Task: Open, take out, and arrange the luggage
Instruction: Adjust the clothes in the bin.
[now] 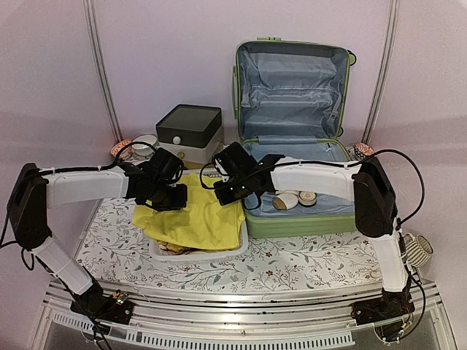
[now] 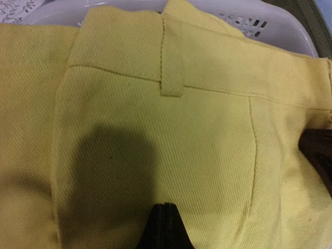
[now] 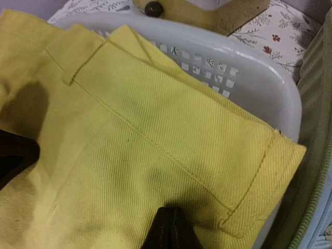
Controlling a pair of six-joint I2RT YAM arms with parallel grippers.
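- Here, the suitcase (image 1: 299, 224) is seen open on the surface (image 1: 292, 264).
- The left claw (image 2: 165, 212) and right claw (image 3: 168, 215) are each shut over yellow trousers (image 1: 197, 219), perhaps touching them.

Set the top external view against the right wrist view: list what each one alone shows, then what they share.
Only top external: the luggage with its lid standing open, showing blue lining, and round containers lying in its lower half.
Only right wrist: the belt loop and seam stitching on the cloth, and the mesh holes in the basket wall.
Shared: the yellow garment draped over the white basket, next to the luggage's green shell, with the right gripper shut over the garment.
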